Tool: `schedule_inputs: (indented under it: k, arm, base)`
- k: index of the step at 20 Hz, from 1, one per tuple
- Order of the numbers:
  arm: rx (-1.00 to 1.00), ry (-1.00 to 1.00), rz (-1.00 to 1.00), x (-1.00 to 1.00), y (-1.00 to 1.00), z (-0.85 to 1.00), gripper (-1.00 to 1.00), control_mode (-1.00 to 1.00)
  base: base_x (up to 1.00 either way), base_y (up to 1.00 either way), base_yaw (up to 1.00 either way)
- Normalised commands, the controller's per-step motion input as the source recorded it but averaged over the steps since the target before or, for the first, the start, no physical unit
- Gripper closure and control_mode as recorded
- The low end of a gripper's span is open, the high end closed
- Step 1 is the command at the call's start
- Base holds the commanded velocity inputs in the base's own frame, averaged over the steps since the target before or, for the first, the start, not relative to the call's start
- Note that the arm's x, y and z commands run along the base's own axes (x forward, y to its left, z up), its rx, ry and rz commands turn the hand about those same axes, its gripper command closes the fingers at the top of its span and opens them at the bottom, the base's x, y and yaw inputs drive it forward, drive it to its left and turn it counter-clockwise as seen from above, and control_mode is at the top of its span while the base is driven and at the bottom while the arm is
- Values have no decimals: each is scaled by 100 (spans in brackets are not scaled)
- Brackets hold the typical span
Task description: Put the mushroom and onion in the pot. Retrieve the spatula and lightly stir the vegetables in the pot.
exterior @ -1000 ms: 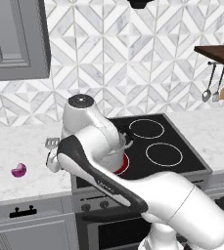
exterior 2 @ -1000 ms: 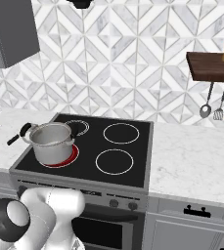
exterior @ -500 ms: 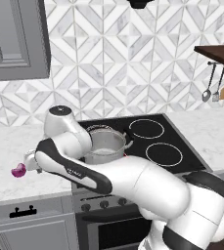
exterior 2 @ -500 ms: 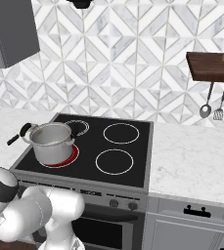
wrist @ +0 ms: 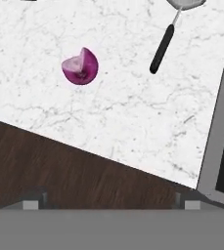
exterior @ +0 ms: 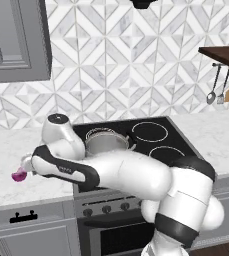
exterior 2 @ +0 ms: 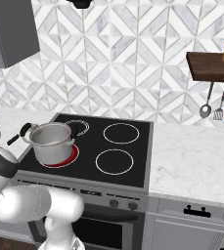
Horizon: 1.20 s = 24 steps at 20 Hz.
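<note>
Hand view has the onion point(wrist: 80, 66) sitting alone on the marble counter point(wrist: 133, 117), gripper point(wrist: 111, 204) spread wide, seemingly holding nothing, black-handled utensil point(wrist: 162, 48) nearby.

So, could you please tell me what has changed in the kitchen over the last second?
The arm has swung from in front of the pot out to its left, over the counter, bringing the end effector, open and empty, above the onion. Nothing was grasped or released. The pot, the onion and the hanging utensils stayed where they were.
</note>
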Motion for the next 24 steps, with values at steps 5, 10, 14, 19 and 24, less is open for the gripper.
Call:
schedule_inputs:
  k: [5, 10, 14, 19, 24]
  arm:
    - [4, 0, -2, 43, 56, -25, -100, -100]
    - [0, 0, -6, 53, 45, -24, -100, -100]
    - [0, 6, -3, 47, 31, -29, -100, -100]
    - [0, 11, -8, 29, 32, -2, -100, -100]
    - [-6, 17, -11, 26, 41, -3, -100, -100]
  base:
    - [0, 0, 0]
    - [0, 0, 0]
    - [0, 0, 0]
    - [0, 0, 0]
    - [0, 0, 0]
